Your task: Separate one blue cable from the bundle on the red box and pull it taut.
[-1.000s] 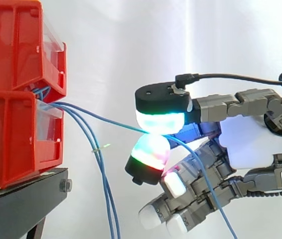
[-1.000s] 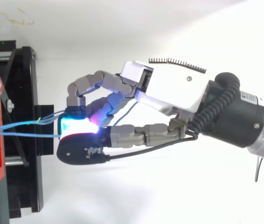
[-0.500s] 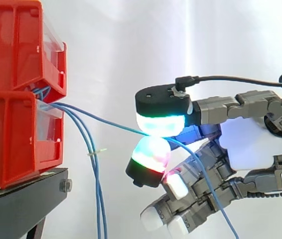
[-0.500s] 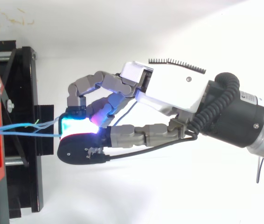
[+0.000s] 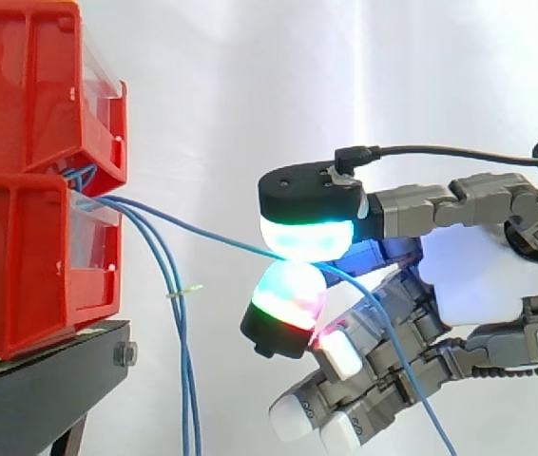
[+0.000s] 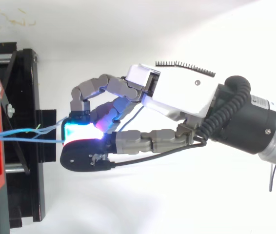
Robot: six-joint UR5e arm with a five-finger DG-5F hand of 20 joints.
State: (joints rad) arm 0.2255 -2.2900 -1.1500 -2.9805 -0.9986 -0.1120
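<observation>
Right, white curtain (image 5: 212, 95) behind; two stacked red plastic bins (image 5: 31, 190) on the black metal stand (image 5: 41, 389) at left; a bundle of thin blue cables (image 5: 179, 351) spills from between them and hangs past the bottom edge, ends cut off, small green tie (image 5: 182, 292) on it; their start inside is hard to make out; the hand (image 5: 478, 266) pinches one blue cable (image 5: 193, 231) between two glowing pads (image 5: 305, 233), other fingers curled, line near straight to the bins.

**Cable (image 5: 193, 228) run from bins (image 5: 31, 190) to robot hand (image 5: 478, 275)**

Two bins are stacked on a stand (image 5: 50, 389) at the left. From between them, one cable is led right and pinched between two pads (image 5: 307, 233). The other cables (image 5: 185, 380) are hung down beside the stand.
</observation>
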